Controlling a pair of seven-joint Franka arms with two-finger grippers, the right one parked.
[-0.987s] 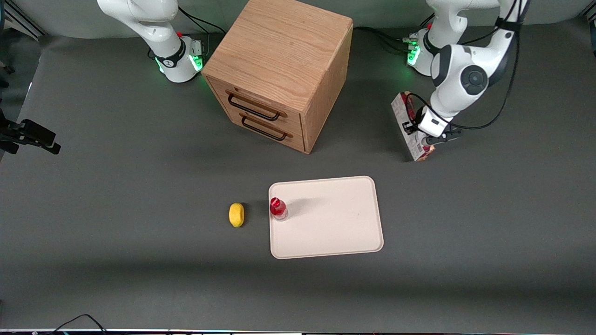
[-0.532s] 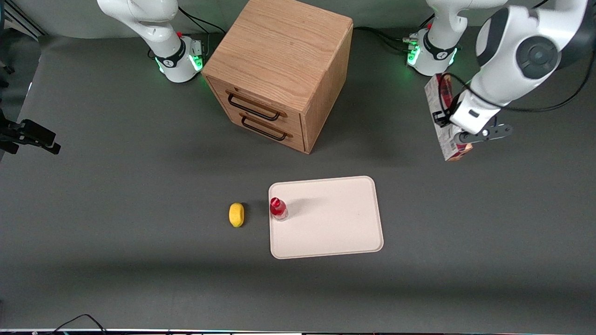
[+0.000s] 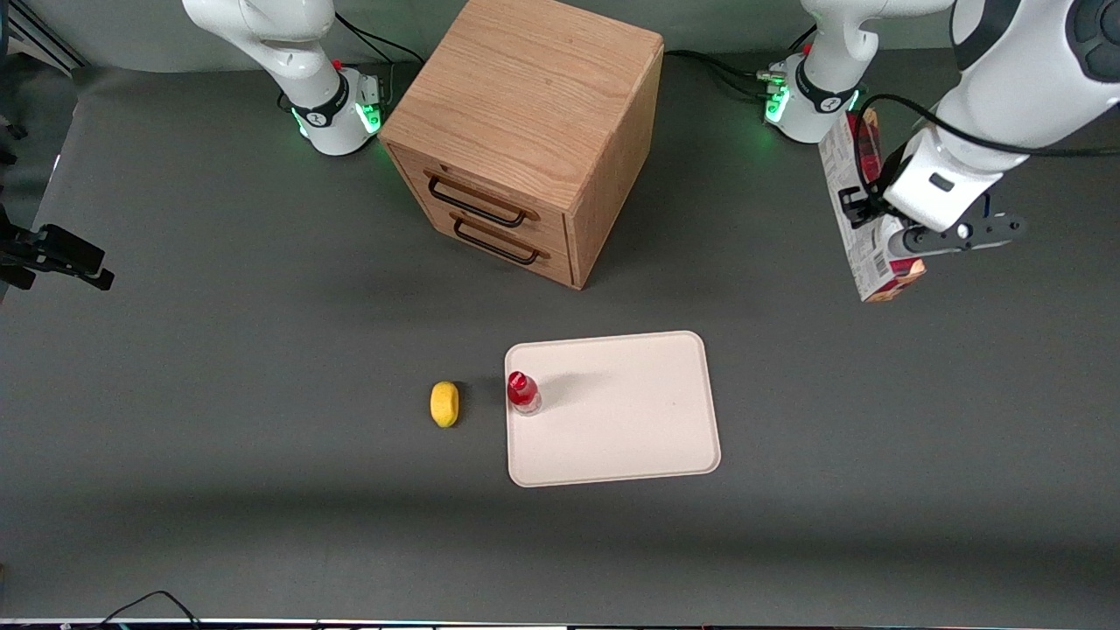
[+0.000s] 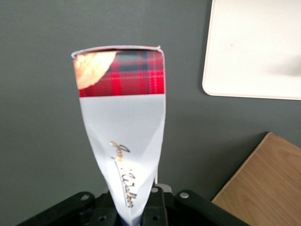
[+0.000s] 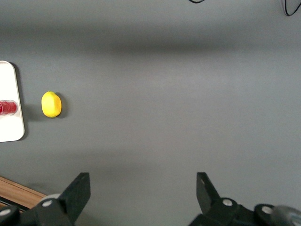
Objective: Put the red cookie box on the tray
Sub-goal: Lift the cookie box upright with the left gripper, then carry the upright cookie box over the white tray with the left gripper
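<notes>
My left gripper (image 3: pixel 875 217) is shut on the red cookie box (image 3: pixel 862 227) and holds it in the air above the table, toward the working arm's end. The long carton shows a white side panel and a red tartan end (image 4: pixel 120 75), and its pinched end sits between the jaws of the gripper (image 4: pixel 134 207). The beige tray (image 3: pixel 630 437) lies flat on the table, nearer the front camera than the box, and a corner of the tray (image 4: pixel 254 47) shows in the left wrist view.
A small red-capped bottle (image 3: pixel 522 391) stands on the tray's edge toward the parked arm. A yellow lemon (image 3: pixel 444 403) lies on the table beside it. The wooden drawer cabinet (image 3: pixel 525 131) stands farther from the front camera, between the arm bases.
The gripper has risen with the cookie box off the table and carried it toward the working arm's end. Tray, bottle and lemon have not moved.
</notes>
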